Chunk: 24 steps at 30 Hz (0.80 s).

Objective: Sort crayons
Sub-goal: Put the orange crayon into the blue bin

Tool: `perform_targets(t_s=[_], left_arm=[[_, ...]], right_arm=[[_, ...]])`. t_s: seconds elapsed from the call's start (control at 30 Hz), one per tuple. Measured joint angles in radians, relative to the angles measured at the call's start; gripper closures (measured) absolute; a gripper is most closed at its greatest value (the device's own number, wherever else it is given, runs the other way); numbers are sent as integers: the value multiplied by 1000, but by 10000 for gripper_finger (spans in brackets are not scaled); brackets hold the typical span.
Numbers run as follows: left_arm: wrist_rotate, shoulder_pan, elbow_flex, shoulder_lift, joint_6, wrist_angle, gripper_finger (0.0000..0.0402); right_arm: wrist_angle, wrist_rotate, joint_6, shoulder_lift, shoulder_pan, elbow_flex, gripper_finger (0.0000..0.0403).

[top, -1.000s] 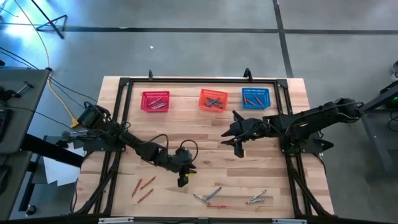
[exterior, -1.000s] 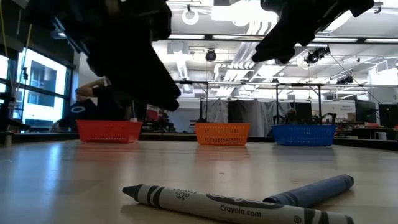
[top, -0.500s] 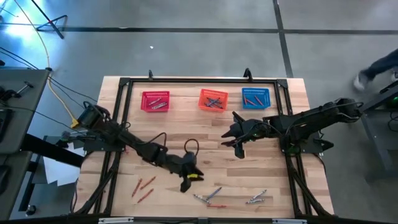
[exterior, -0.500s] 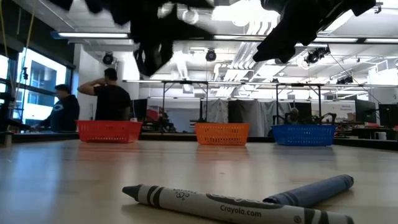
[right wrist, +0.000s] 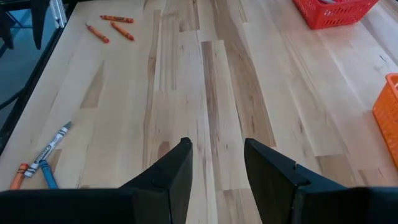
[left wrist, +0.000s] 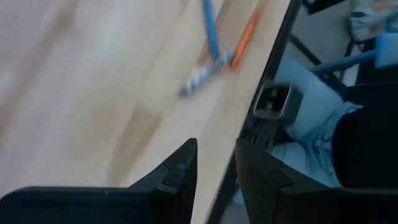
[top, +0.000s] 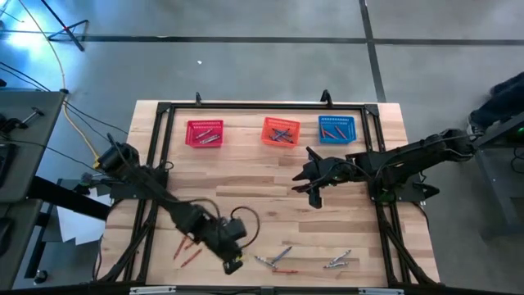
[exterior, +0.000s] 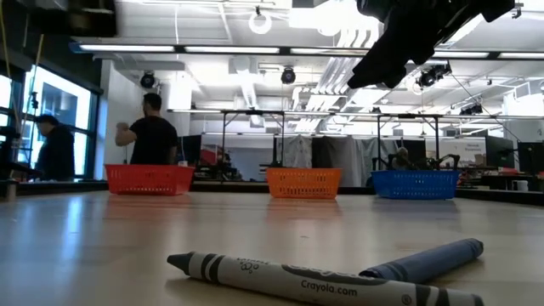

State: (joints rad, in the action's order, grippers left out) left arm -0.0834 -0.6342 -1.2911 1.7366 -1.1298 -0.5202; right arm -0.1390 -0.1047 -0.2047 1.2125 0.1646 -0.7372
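Crayons lie flat on the wooden table near its front edge: three red-orange ones (top: 188, 246) at the left, a grey, blue and orange cluster (top: 274, 259) in the middle, and a few more (top: 337, 262) to the right. My left gripper (top: 232, 264) hovers open and empty over the front edge, between the first two groups; its wrist view shows the cluster (left wrist: 211, 53) ahead. My right gripper (top: 313, 199) hangs open and empty over the table's middle right. In the low view a grey crayon (exterior: 297, 280) and a blue one (exterior: 425, 262) lie close to the camera.
A red basket (top: 205, 133), an orange basket (top: 280, 131) and a blue basket (top: 336, 129) stand in a row at the far edge, each holding crayons. A black frame (top: 155, 164) runs round the table. Two people (exterior: 153, 127) stand in the room beyond.
My left gripper has risen and swung toward the table's near edge and a little to the left, rolling as it went; it has left the low view. Its fingers stay apart. The crayons have not moved.
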Motion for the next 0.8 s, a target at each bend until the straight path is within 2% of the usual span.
perform_targets(t_s=[0.13,0.3,0.6,0.8], left_arm=[[-2,-58,1,16,-122,-50,303],[-9,-98,1,48,-194,-62,303],[97,-135,1,100,-280,-90,303],[119,-157,1,110,-349,-199,303]], right_arm=[[-1,0,3,0,0,0,263],[-7,0,3,0,0,0,263],[-16,0,2,0,0,0,263],[-21,0,3,0,0,0,263]])
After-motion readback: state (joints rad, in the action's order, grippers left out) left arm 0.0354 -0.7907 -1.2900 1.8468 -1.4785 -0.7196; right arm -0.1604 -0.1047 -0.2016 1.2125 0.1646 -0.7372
